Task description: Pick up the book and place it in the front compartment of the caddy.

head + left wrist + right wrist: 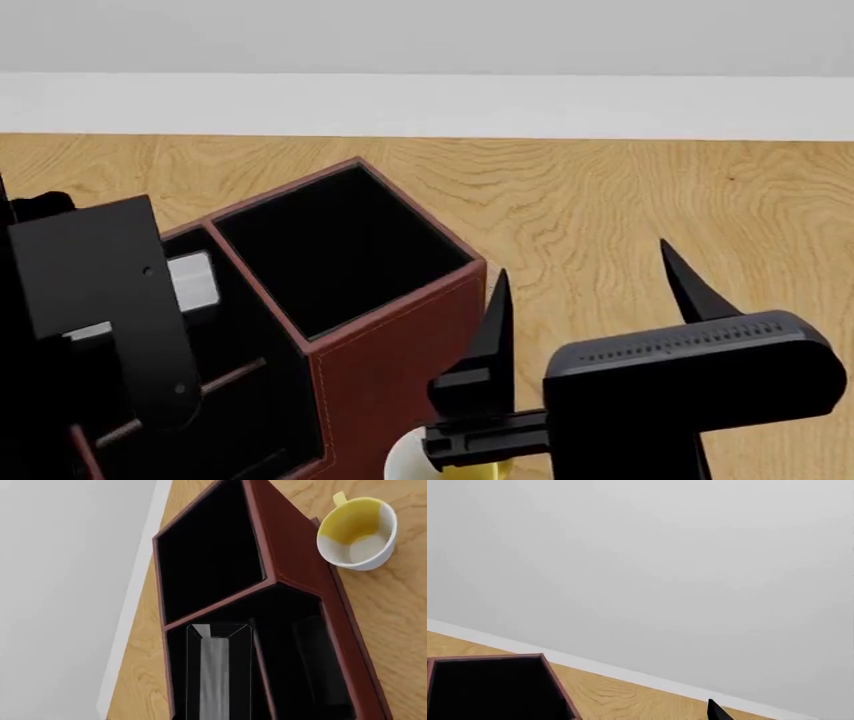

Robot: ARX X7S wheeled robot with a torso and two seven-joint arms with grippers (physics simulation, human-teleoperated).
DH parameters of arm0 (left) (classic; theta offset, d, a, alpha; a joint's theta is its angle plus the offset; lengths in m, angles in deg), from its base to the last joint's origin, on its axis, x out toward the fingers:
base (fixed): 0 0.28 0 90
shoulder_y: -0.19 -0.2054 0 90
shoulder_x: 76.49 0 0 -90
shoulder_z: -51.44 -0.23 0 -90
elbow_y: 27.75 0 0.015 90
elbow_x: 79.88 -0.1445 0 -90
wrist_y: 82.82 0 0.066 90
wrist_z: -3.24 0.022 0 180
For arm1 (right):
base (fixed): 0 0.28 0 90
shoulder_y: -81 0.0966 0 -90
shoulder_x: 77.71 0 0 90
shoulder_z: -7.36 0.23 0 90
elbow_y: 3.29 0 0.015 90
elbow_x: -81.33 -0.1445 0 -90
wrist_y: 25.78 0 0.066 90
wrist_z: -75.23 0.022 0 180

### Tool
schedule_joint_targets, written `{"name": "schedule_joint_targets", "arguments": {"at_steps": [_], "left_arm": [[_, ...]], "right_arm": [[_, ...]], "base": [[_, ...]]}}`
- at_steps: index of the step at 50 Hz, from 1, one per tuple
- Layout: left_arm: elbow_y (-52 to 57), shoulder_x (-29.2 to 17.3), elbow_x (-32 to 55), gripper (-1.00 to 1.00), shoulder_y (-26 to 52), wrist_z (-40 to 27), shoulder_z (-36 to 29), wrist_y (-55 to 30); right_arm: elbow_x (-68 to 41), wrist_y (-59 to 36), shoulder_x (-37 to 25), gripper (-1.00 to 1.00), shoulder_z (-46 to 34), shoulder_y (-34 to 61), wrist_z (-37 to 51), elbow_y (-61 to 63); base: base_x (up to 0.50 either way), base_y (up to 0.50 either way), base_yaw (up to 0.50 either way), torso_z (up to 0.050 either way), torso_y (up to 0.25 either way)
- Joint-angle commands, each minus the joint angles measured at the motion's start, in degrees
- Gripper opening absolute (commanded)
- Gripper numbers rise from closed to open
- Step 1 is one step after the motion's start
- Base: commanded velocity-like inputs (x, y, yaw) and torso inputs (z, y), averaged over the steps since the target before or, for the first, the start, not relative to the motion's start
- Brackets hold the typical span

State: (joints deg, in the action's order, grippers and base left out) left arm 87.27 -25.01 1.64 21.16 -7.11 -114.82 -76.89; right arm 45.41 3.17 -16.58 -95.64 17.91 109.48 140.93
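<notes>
The dark red caddy (400, 330) stands on the wooden table; its large square section is open and black inside. In the left wrist view the caddy (293, 555) is seen from above. The black book (215, 675), white page edges up, stands on end inside the narrower section next to the square one. In the head view its white edge (190, 282) shows beside my left gripper (134, 330), which is over that section and seems shut on the book; its fingertips are hidden. My right gripper (582, 256) is open and empty, right of the caddy.
A white mug with a yellow inside (357, 532) stands close against the caddy's side, just below my right gripper in the head view (427, 462). The table's far edge and a pale wall lie behind the caddy. The right wrist view shows the caddy's rim (554, 680).
</notes>
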Motion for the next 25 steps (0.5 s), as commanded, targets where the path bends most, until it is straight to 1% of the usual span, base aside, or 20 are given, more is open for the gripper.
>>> {"name": "schedule_joint_targets", "arguments": {"at_steps": [1, 13, 25], "left_arm": [[-3.0, 1.9, -10.7, -1.0, 1.2, 3.8, -3.8, 2.4], [-6.8, 3.7, -15.5, -1.0, 0.8, 6.9, -7.3, 5.2], [-10.3, 5.2, -18.0, -1.0, -0.7, 7.8, -9.2, 7.1]], "right_arm": [[-0.9, 0.7, -0.8, 1.0, 0.1, -0.3, 0.8, -0.1], [-2.7, -0.9, -0.8, 1.0, 0.8, 1.0, 1.8, 0.4], [-3.3, -0.9, -1.1, 1.0, 1.0, 1.0, 2.4, 0.6]], "base": [[0.0, 0.0, 0.0, 0.0, 0.0], [0.0, 0.0, 0.0, 0.0, 0.002], [0.0, 0.0, 0.0, 0.0, 0.001]]}}
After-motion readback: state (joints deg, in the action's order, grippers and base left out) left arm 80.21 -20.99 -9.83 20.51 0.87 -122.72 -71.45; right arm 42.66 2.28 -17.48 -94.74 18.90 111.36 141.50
